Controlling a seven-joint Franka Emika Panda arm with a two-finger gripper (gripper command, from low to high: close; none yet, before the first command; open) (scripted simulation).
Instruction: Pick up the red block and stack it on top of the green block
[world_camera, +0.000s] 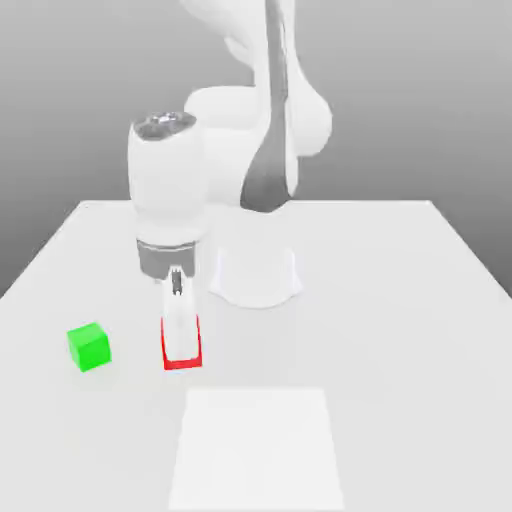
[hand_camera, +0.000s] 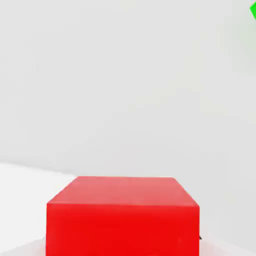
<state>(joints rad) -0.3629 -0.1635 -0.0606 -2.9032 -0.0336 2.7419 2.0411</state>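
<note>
Gripper (world_camera: 181, 340) straddles square-set red block (world_camera: 183, 358), green block (world_camera: 89, 347) beside.

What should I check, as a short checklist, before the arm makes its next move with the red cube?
1. Gripper lowered onto the small matte red cube: ok.
2. Red cube centred in the hand view: ok.
3. Grip firmly closed on the red cube: cannot tell.
4. Small matte green cube free on the white table, apart from the red cube: ok.
5. Red cube lifted off the table: not ok; it appears to rest there.
6. Way toward the green cube, at the exterior view's left, unblocked: ok.
</note>
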